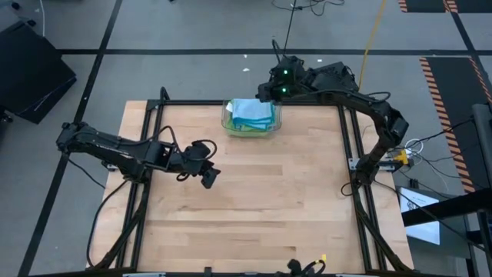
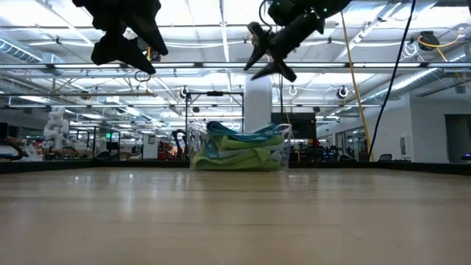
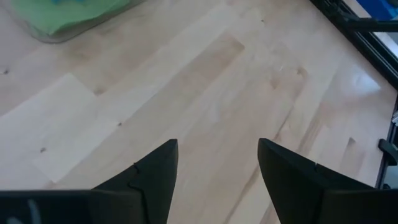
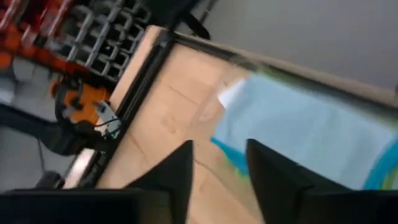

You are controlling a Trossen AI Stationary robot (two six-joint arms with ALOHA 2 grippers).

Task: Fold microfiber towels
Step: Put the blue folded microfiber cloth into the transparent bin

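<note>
Now the right tool (image 1: pixel 264 94) hovers just beside the binned microfiber towels (image 1: pixel 251 115).

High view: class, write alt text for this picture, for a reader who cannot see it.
A clear plastic bin heaped with light blue and lime green microfiber towels sits at the far edge of a pale wooden table. The right claw hangs beside the bin's far right corner; the left claw, open, hovers over bare wood at mid-left.

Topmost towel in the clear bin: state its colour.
Light blue; the topmost towel lies over lime green ones in the bin. The high view shows it best.
</note>
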